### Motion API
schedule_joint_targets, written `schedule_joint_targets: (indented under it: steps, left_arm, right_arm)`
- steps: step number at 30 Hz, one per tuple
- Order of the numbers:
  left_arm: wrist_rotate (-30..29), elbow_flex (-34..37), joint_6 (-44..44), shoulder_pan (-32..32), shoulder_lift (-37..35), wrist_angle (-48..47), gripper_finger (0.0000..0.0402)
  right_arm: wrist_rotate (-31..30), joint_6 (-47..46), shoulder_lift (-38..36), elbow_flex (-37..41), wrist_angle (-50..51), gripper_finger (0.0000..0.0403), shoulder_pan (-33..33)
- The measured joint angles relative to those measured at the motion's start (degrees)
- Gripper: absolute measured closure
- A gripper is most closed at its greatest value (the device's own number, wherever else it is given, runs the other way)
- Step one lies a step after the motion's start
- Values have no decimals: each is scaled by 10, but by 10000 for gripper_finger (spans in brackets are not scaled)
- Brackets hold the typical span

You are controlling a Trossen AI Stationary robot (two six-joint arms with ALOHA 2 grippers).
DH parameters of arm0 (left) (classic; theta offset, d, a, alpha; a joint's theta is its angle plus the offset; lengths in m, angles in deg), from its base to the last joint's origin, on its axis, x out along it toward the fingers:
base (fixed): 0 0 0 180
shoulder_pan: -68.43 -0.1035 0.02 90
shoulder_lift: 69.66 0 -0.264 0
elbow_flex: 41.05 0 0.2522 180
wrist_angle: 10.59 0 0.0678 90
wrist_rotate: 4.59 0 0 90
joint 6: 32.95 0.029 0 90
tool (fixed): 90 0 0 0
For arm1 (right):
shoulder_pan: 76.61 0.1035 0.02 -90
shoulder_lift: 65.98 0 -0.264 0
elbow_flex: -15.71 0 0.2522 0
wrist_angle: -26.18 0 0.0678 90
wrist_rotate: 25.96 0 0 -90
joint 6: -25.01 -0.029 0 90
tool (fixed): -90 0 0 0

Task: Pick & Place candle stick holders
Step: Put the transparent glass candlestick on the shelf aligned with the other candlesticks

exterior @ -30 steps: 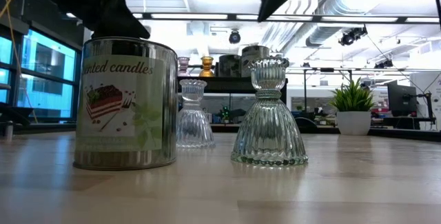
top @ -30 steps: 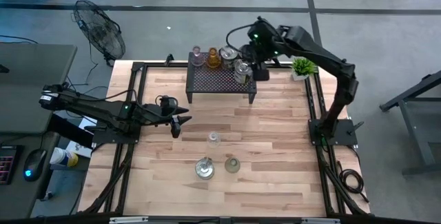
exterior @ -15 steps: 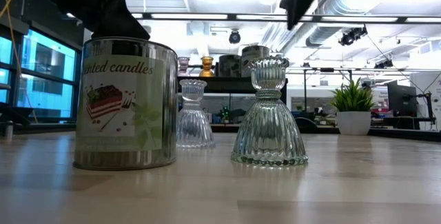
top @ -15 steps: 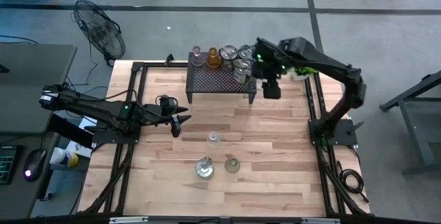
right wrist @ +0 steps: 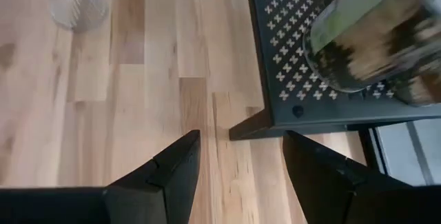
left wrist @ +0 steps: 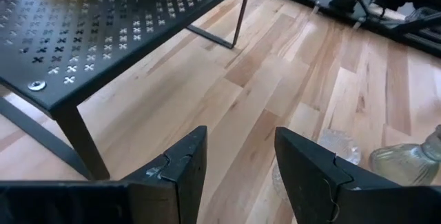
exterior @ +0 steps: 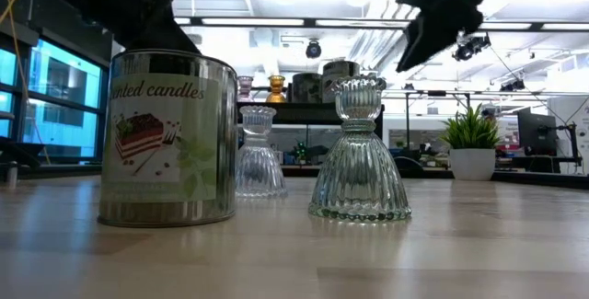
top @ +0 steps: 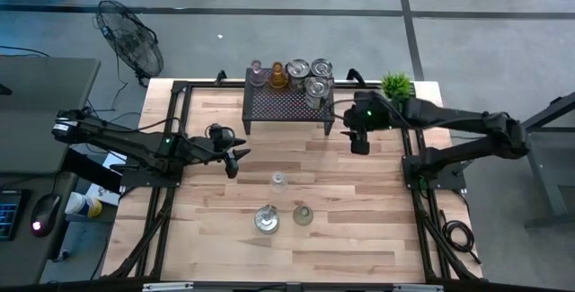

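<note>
At the bottom of the high view, three candle stick holders stand on the wooden bench (top: 359,229): a silver tin (top: 266,219), a pale green glass one (top: 303,214) just beside it, and a small clear glass one (top: 278,181) a little higher up. In the low view the tin (exterior: 167,138) fills the left side, with the ribbed glass holder (exterior: 359,152) near the middle.

The left gripper (top: 235,158) hangs at the middle left of the high view, above bare wood. Its fingers (left wrist: 180,172) are apart and hold nothing.

The right gripper (top: 359,142) is at the middle right, just past the corner of the black rack (top: 287,103). Its fingers (right wrist: 169,176) are apart and empty too.

On the rack near the top sit five more holders: a pinkish one (top: 257,72), an amber one (top: 278,75) and three silver tins (top: 316,87). A small green plant (top: 395,85) stands at the upper right. A fan (top: 130,45) stands on the floor at the upper left.
</note>
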Motion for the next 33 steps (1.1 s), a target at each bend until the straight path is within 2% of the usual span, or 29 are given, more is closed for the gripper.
schedule_joint_targets:
  steps: [3, 10, 12, 17, 19, 26, 33]
  left_arm:
    - [5, -9, -17, -8, 19, 4, 236]
    - [68, -78, -40, -66, 100, -17, 236]
    - [105, -106, -50, -85, 132, -36, 236]
    - [204, -191, -80, -118, 198, -154, 236]
    - [228, -229, -81, -120, 219, -198, 236]
    - [236, -339, -110, -120, 284, -284, 236]
    - [243, -420, -219, -120, 358, -392, 236]
  right_arm:
    - [-13, -20, -29, 68, -73, 204, 0]
    - [-12, -75, -60, 198, -246, 204, 2]
    - [-18, -74, -61, 229, -285, 204, 6]
    - [-26, -76, -61, 281, -351, 204, 16]
    - [-26, -80, -61, 292, -359, 204, 21]
    - [-28, -78, -61, 296, -357, 204, 46]
    - [-70, -77, -61, 296, -359, 204, 65]
